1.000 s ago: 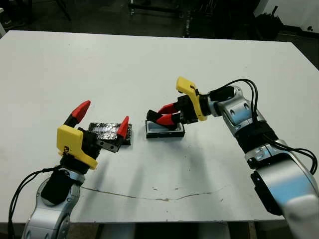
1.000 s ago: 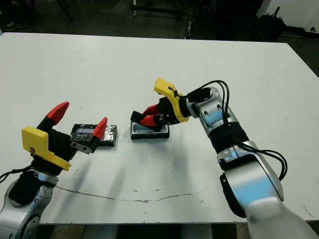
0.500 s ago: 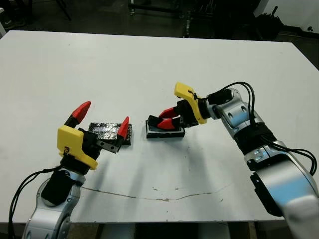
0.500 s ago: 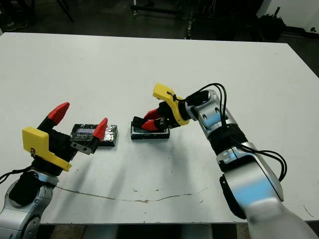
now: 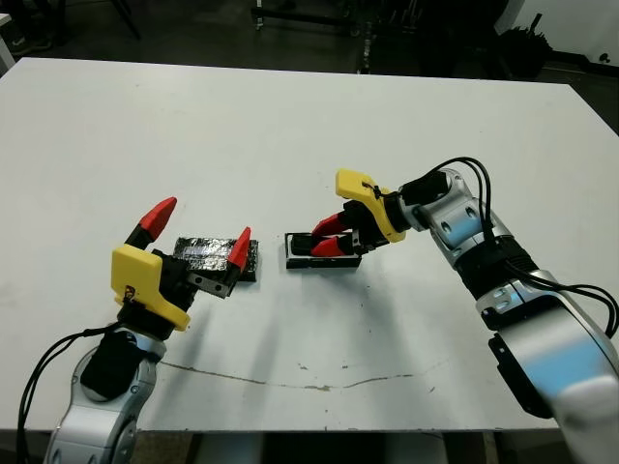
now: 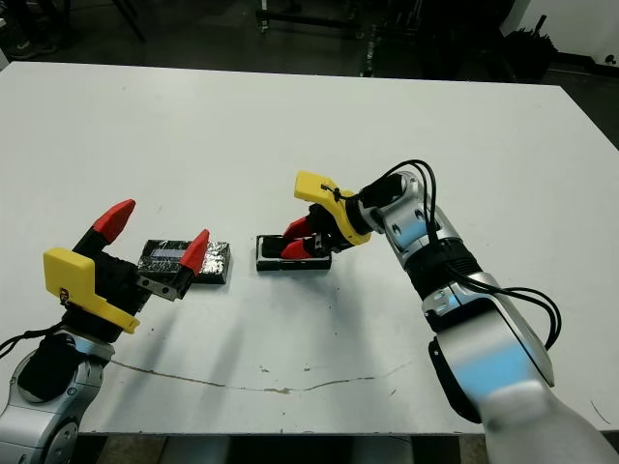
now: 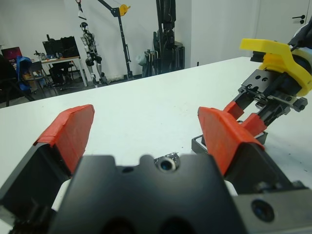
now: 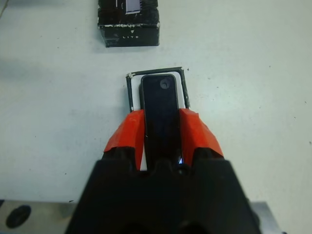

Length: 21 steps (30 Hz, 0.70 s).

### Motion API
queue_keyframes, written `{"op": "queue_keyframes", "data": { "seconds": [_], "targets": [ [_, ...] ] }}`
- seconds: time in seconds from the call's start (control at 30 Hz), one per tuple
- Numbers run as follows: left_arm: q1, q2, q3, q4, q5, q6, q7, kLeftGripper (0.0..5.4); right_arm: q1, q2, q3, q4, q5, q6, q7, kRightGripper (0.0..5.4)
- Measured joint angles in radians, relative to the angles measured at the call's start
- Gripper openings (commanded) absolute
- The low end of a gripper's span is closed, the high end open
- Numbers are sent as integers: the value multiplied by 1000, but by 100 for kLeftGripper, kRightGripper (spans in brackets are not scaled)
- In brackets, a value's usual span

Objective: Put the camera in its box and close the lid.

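The right arm is stretched inward over the desk (image 5: 406,116), its right tool (image 5: 327,236) lowered with both red fingers (image 8: 130,130) clamped on the camera (image 8: 163,109). The left arm is bent near the desk's front edge, its left tool (image 5: 198,234) raised, fingers spread wide.

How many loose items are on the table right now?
3: the lid lying under the open left end effector, the box mid-table, and the camera in the box, held by the right end effector.
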Motion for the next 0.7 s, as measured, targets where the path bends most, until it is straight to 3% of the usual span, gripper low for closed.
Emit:
{"op": "queue_keyframes", "data": {
  "seconds": [0.7],
  "targets": [
    [2,1,0,0,-1,-1,0,540,12,-9,7,-44,-21,-2,-23,166]
  ]
}}
